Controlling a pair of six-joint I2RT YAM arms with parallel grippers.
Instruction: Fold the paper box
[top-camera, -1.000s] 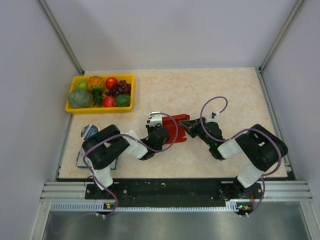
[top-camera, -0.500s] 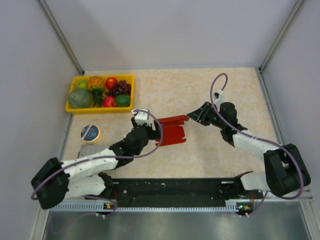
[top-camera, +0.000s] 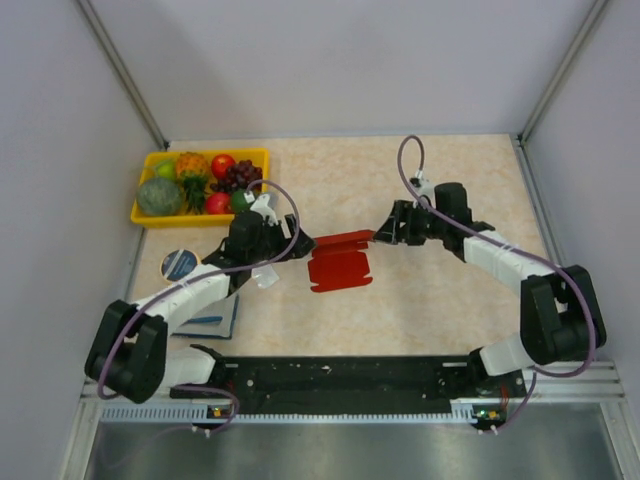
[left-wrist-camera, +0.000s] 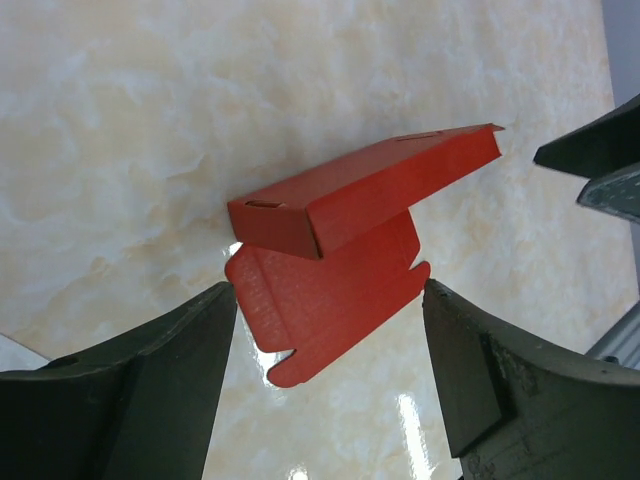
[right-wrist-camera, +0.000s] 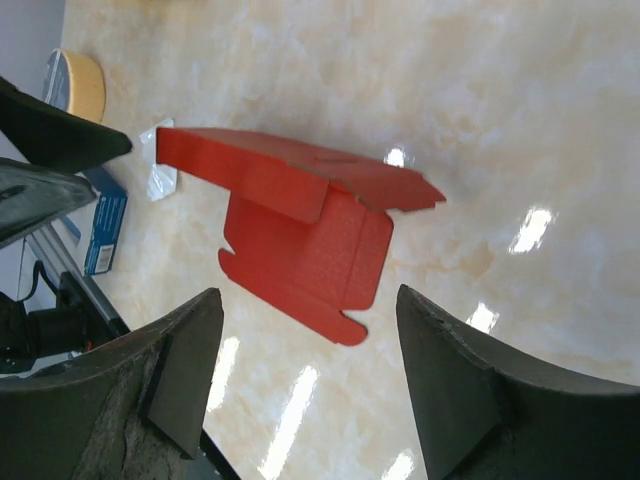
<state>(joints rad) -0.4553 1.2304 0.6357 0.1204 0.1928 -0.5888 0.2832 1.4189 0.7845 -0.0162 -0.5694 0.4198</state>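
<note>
- Left arm (top-camera: 190, 290) is showing white link shells alternating with black joint housings.
- Right arm (top-camera: 505, 262) is showing the same white-and-black scheme, with a bulky black housing at its 5 o'clock end.
- A purple cable (top-camera: 296, 220) is looping off the left wrist at 12 o'clock.
- A second purple cable (top-camera: 401, 160) is arching off the right wrist at 12 o'clock.
- Left gripper (left-wrist-camera: 328, 290) is showing matte, dark grey, wedge-shaped fingers (left-wrist-camera: 150, 390).
- Right gripper (right-wrist-camera: 310, 300) is showing the same, slightly scuffed.
</note>
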